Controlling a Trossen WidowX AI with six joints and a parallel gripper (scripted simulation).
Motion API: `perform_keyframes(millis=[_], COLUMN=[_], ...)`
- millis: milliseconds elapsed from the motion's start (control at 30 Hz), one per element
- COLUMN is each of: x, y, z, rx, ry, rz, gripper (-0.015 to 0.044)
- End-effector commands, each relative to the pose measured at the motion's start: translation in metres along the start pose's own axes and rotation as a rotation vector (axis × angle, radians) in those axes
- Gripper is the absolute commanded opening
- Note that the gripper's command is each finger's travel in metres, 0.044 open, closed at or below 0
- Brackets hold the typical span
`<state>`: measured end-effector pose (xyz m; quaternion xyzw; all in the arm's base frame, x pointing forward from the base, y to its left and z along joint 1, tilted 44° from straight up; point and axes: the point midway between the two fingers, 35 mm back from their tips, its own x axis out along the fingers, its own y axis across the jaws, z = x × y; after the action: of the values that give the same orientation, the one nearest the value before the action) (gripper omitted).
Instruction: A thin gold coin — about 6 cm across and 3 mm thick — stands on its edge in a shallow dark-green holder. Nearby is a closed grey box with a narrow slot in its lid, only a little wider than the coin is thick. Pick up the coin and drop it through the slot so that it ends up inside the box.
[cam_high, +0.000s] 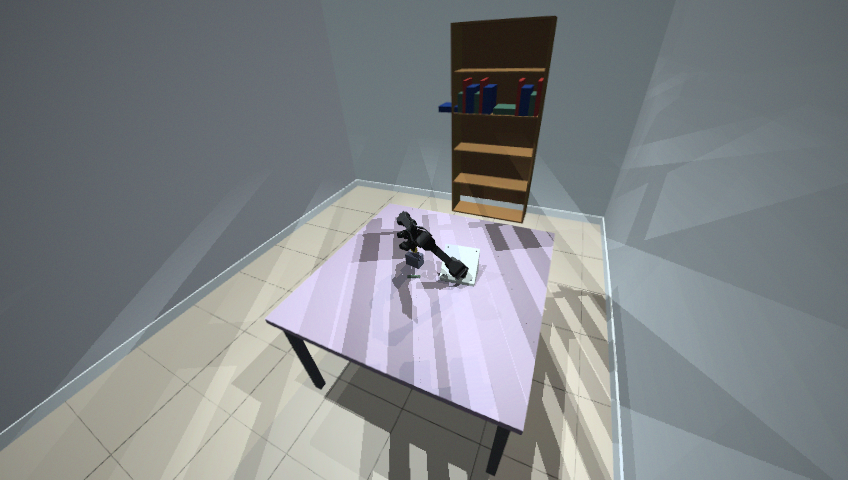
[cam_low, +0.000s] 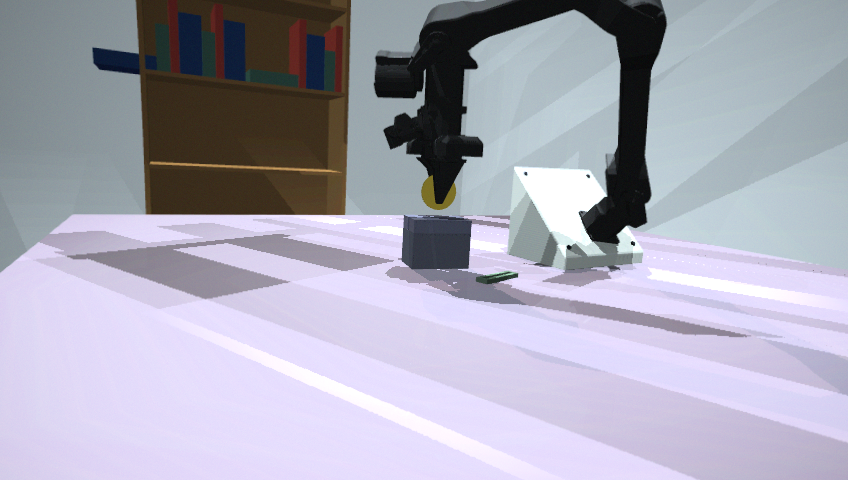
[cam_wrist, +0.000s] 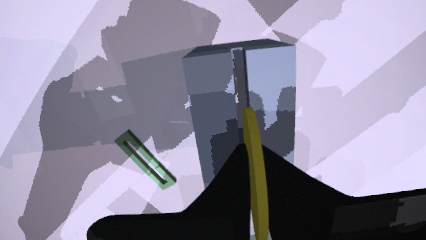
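Note:
The gold coin is upright between the fingers. My gripper is shut on it. In the exterior view the coin's lower edge is a little above the lid of the grey box. In the wrist view the dark slot runs nearly in line with the coin's edge, the coin tilted slightly; its near part is hidden by coin and fingers. The green holder lies empty on the table beside the box.
A white sloped stand carries the arm's base on the far side of the holder from the box. The table bears them all. A bookshelf stands behind, off the table.

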<state>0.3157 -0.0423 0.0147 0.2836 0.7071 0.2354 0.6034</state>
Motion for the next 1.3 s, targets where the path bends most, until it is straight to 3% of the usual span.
perform_keyframes(millis=[0, 433, 633, 933, 1267], x=[0.002, 0.010, 0.009, 0.009, -0.016], y=[0.000, 0.000, 0.000, 0.000, 0.000], z=[0.000, 0.001, 0.000, 0.000, 0.000], rx=[0.003, 0.003, -0.001, -0.001, -0.001], ry=[-0.004, -0.004, 0.000, 0.000, 0.001], rz=[0.002, 0.002, 0.000, 0.000, -0.001], gripper=[0.0000, 0.0000, 0.0157, 0.0161, 0.0423])
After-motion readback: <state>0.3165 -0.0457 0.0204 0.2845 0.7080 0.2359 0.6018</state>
